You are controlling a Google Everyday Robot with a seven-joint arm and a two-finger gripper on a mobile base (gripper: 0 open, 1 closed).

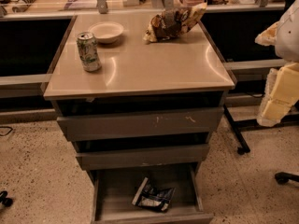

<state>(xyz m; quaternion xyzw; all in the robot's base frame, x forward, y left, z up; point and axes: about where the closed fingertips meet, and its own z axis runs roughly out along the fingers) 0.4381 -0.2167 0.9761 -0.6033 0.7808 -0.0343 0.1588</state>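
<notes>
My gripper [276,97] hangs at the right edge of the camera view, pale yellow, beside the cabinet's right side and above the floor. It holds nothing that I can see and touches nothing. The nearest thing is the grey drawer cabinet [140,125]. On the cabinet's top [149,64] stand a green and white can [88,51] at the left, a white bowl [106,31] behind it, and a crumpled brown snack bag [172,21] at the back right. The bottom drawer [148,204] is pulled open with a dark crumpled bag [153,196] lying inside.
The two upper drawers [140,122] stand slightly ajar. A counter with clutter [70,1] runs behind the cabinet. A black chair base and castors [243,146] sit on the speckled floor at the right, another castor [285,176] further out.
</notes>
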